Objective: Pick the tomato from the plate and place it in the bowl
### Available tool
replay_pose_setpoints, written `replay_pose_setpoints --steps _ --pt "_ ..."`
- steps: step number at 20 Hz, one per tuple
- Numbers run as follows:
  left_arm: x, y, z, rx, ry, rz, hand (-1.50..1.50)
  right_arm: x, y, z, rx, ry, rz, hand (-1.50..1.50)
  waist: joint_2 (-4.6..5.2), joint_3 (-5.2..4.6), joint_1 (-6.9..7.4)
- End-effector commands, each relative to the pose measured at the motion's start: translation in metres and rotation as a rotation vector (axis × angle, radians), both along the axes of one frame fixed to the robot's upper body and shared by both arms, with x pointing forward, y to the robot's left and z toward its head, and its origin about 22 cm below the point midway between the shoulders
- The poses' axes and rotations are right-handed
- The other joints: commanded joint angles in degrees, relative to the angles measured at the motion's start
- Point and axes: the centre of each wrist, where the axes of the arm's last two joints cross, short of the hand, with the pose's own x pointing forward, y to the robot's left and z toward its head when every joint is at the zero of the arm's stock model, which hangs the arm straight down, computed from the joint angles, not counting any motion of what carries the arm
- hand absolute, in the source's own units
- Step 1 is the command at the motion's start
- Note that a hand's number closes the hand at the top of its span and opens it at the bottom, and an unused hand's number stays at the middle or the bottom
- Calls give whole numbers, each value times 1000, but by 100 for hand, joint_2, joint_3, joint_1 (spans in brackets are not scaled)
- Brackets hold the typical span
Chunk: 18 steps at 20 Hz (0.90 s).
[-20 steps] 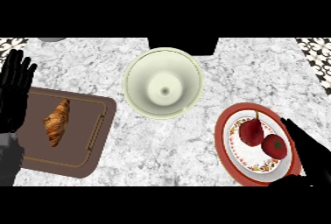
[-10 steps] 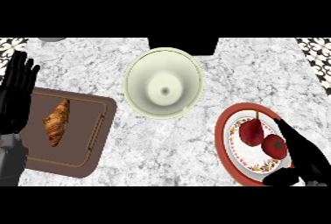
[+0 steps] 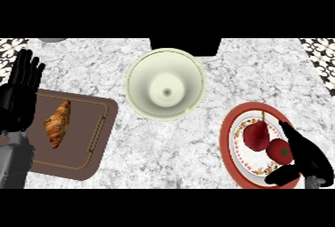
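A red tomato lies on a round plate with a red rim at the right, beside a darker red fruit. My right hand is over the plate's right side, fingers extended along the tomato's right flank and thumb curving in below it, touching or almost touching it. A pale green bowl stands empty at the top centre. My left hand rests open, fingers up, at the left edge.
A brown cutting board with a croissant on it lies at the left, partly under my left forearm. Marble counter separates board, bowl and plate. Patterned tiles show in the top corners.
My right hand has moved left and closer round the tomato, with the thumb coming in below it. The left hand and tomato have shifted slightly right; the bowl has stayed put.
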Motion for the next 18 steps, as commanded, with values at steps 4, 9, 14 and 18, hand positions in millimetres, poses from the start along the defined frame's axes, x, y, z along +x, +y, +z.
replay_pose_setpoints --steps 4,9,14,18 --pt "-9 10 -2 2 -11 -29 0 2 -1 -34 -39 29 6 -150 3 1 21" --pt "-12 3 20 -3 -10 -1 0 13 -20 -18 -66 -112 41 150 -4 2 25" --pt "-4 6 12 12 -18 4 0 17 -16 -13 -84 -141 61 150 1 0 4" --pt "-12 3 5 8 -2 30 0 -62 10 -20 -134 -31 -128 150 -47 -10 -189"
